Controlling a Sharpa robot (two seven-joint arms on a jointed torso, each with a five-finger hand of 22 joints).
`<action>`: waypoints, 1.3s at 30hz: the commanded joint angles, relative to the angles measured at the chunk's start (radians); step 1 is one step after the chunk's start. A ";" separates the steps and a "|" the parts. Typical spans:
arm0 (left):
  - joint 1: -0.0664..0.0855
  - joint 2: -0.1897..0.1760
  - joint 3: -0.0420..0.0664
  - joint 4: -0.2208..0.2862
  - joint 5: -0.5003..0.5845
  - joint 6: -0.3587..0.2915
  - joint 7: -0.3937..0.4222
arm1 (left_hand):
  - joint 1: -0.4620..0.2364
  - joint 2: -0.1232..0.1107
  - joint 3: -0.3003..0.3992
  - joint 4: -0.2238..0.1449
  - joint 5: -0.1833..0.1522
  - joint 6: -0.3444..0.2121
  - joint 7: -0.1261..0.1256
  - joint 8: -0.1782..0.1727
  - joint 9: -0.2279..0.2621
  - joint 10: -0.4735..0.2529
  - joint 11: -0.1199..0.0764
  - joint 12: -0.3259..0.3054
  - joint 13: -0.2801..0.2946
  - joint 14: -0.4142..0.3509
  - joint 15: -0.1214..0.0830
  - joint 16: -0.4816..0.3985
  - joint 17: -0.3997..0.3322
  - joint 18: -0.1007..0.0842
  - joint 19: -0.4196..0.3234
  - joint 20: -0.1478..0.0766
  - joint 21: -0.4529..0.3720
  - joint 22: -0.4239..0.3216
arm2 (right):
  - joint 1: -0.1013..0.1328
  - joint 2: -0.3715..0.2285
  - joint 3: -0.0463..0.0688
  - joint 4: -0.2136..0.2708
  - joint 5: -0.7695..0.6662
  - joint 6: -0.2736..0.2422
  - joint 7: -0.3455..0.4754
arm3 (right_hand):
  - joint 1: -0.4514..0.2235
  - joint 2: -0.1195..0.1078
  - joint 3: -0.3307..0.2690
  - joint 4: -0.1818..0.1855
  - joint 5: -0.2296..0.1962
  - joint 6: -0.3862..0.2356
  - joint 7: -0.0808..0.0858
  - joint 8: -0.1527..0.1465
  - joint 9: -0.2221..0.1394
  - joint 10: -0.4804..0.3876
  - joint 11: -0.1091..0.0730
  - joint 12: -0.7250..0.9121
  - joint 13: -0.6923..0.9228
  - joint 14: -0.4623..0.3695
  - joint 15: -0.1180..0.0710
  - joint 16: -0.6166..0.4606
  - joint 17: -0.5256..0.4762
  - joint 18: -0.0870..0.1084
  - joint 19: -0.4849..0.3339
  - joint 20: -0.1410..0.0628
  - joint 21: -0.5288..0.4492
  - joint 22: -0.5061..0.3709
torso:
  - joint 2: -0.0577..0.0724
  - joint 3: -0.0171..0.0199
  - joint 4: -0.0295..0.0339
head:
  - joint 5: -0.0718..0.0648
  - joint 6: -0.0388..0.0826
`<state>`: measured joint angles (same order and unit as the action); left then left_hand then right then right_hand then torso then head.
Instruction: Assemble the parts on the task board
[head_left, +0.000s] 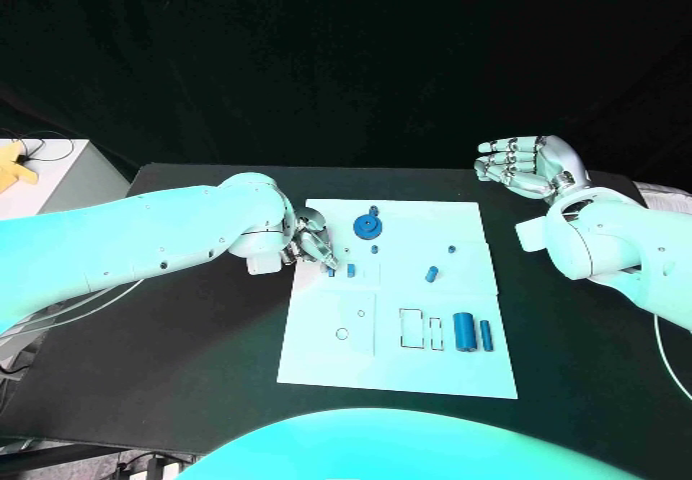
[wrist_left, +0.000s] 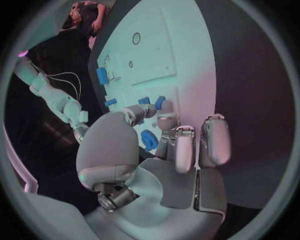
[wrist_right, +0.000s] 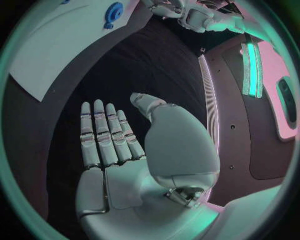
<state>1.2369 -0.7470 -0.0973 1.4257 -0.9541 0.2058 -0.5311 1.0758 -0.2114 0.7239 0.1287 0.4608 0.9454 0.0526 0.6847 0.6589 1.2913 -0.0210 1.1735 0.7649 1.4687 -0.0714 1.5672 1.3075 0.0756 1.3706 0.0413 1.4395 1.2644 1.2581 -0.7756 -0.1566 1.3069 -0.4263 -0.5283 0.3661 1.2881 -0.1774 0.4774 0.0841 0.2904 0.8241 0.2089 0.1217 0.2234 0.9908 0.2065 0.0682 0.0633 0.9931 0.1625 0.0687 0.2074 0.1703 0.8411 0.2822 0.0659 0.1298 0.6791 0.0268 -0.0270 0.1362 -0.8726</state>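
Note:
The white task board (head_left: 433, 375) lies mid-table. My left hand (head_left: 307, 243) hovers low over its far left part, fingers curled down with a gap between thumb and fingers (wrist_left: 165, 121). Nothing shows in its grasp. Two small blue pegs (head_left: 340, 269) (wrist_left: 152, 101) stand just beyond its fingertips; I cannot tell whether they touch. A blue gear (head_left: 369, 227) (wrist_left: 149, 140) (wrist_right: 114, 10) lies beside the hand. A small blue peg (head_left: 431, 271), a thick blue cylinder (head_left: 463, 331) and a thinner one (head_left: 488, 334) lie farther right. My right hand (head_left: 526, 165) (wrist_right: 112, 145) is raised, flat and holding nothing, beyond the board's far right corner.
Empty slots (head_left: 421, 329) and a small ring (head_left: 342, 333) mark the board's near half. Black table (head_left: 173, 380) surrounds the board on all sides. A pale cabinet (head_left: 65, 175) stands off the table's far left corner.

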 joint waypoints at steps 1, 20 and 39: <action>-0.005 0.006 -0.002 -0.001 -0.013 0.021 0.005 | -0.015 -0.003 0.110 -0.124 -0.007 -0.008 -0.007 0.000 0.003 0.002 -0.006 -0.005 -0.004 0.102 -0.008 0.004 0.263 -0.007 0.001 -0.006 -0.003 -0.002 | 0.000 -0.001 0.000 0.002 0.001 0.011 0.011 | -0.003 0.001 -0.006 0.000 -0.001 0.008 0.058 -0.006 -0.001 0.004 0.001 -0.005 0.000 0.001 0.007 -0.002 -0.001 0.012 -0.006 0.001 -0.001 -0.001 | -0.001 -0.0005 0.0008 | -0.001 0.000; -0.011 -0.010 -0.002 0.011 -0.037 0.009 0.007 | -0.107 -0.010 -0.205 0.047 -0.020 0.009 -0.009 -0.030 -0.017 -0.017 -0.005 -0.016 -0.007 0.099 -0.008 0.000 0.255 -0.005 -0.002 -0.008 -0.020 -0.016 | -0.001 -0.003 0.000 0.004 0.002 0.012 0.011 | -0.004 0.002 -0.006 0.000 -0.001 0.008 0.058 -0.007 -0.002 0.004 0.002 -0.005 0.000 0.001 0.007 -0.002 -0.003 0.012 -0.006 0.001 -0.001 -0.003 | -0.001 -0.0013 0.0001 | -0.003 0.000; -0.011 -0.049 0.029 0.059 0.004 -0.049 0.021 | -0.119 0.000 -0.324 0.164 -0.163 0.009 -0.006 -0.039 -0.023 -0.033 -0.002 -0.029 -0.027 0.095 -0.005 -0.007 0.242 -0.002 -0.009 -0.004 -0.029 -0.028 | -0.006 -0.004 0.000 0.003 0.003 0.014 0.012 | -0.004 0.002 -0.007 0.000 -0.001 0.008 0.058 -0.007 -0.002 0.004 0.002 -0.005 0.000 0.000 0.008 -0.002 -0.004 0.012 -0.006 0.002 -0.001 -0.005 | -0.001 -0.0021 0.0002 | -0.009 0.000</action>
<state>1.2254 -0.7945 -0.0689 1.4781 -0.9733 0.1809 -0.5269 0.9614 -0.2176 0.4039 0.2925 0.3021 0.9557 0.0396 0.6484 0.6375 1.2646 -0.0216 1.1461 0.7389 1.4652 -0.0750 1.5655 1.3075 0.0757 1.3677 0.0386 1.4127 1.2360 1.2523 -0.7791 -0.1566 1.3094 -0.4244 -0.5258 0.3664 1.2881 -0.1775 0.4774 0.0841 0.2904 0.8241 0.2089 0.1177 0.2225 0.9907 0.2065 0.0682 0.0634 0.9932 0.1625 0.0687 0.2053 0.1702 0.8411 0.2822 0.0659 0.1258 0.6776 0.0250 -0.0267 0.1279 -0.8726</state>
